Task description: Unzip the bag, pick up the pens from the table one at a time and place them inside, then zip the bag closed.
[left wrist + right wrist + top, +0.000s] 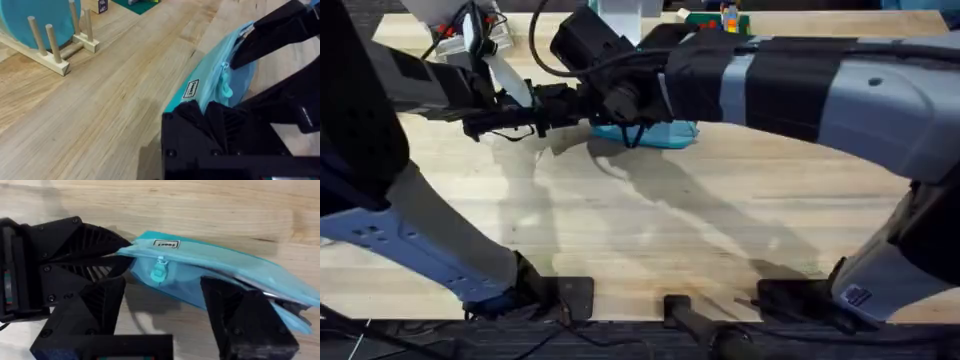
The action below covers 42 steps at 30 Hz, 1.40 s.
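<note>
The left gripper (117,262) clamps the light blue fabric pouch (215,277) at the table's (650,250) twelve o'clock; the right gripper (165,305) straddles its zipper pull (159,271), parted. Pulling could twist the pouch free.

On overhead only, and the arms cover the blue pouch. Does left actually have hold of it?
Observer: Yes. In the right wrist view, the left gripper is shut on one end of the light blue soft fabric pencil pouch, the end with the small white label.
Operator: Where's the zipper pull?
Observer: The small teal zipper pull hangs close to that held end, just below the label.
Operator: Right gripper on it?
Observer: Not clamped. The right gripper is open, with one black finger on each side of the pouch around the pull.
</note>
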Motion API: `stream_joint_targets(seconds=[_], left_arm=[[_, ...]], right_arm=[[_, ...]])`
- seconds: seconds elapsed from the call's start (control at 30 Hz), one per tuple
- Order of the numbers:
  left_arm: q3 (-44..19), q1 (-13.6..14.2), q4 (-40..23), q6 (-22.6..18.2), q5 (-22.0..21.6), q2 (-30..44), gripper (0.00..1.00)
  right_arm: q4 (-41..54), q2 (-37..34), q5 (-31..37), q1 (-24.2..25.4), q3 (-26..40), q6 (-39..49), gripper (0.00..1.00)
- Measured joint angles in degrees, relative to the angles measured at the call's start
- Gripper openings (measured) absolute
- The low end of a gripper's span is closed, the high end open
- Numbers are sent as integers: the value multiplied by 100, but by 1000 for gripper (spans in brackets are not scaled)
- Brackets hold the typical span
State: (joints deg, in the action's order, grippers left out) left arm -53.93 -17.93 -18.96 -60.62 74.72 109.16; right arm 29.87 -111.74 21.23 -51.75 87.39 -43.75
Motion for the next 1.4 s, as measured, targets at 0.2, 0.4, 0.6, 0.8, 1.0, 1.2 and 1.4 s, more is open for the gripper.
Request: stream_joint_targets(seconds=[0.2, 0.4, 0.6, 0.8, 1.0, 1.2, 1.4], left_arm=[[0, 0, 0, 0, 0, 0, 41], [0, 0, -11, 0, -37, 0, 41], [0, 0, -11, 0, -35, 0, 41], [0, 0, -11, 0, -35, 0, 42], [-2, -2, -79, 0, -39, 0, 41], [-2, -11, -101, -2, -48, 0, 41], [-4, -11, -101, -2, -50, 0, 41]], right_arm=[[-4, -14, 77, 0, 2, -15, 901], [-13, -116, 200, -22, 31, -22, 886], [-2, -116, 324, -26, 33, -24, 841], [37, -116, 434, -24, 33, -44, 664], [8, -147, 472, -22, 33, -65, 507], [-101, -246, 516, -20, 33, -82, 319], [-162, -249, 511, -20, 33, -84, 108]])
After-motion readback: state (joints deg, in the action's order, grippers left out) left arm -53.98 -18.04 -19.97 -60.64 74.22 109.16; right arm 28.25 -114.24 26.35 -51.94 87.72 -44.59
